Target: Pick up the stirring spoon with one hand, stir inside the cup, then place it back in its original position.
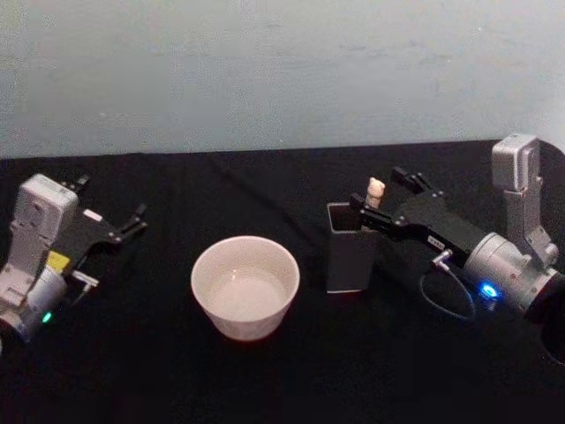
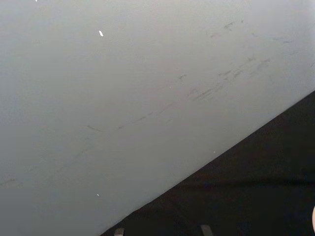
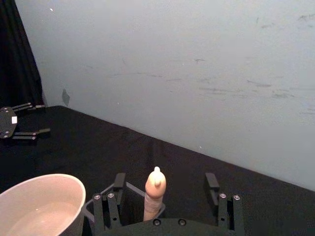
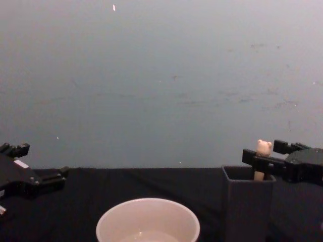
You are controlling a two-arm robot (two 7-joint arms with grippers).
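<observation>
The right gripper [image 3: 166,183] stands wide, one finger on each side of the spoon [image 3: 155,191], seemingly not yet touching it. The spoon stands near upright in the holder [image 1: 350,256] with its beige handle and bear head above the rim; neck and bowl are hidden inside. It looks light, stiff and slim, and its smooth handle may swivel in a loose pinch. The best hold is probably on the handle just under the head. In the head view the cup [image 1: 244,284] sits near the holder's 9 o'clock. The left gripper [image 4: 44,160], also spread, idles at the cup's 9 o'clock, well apart.
</observation>
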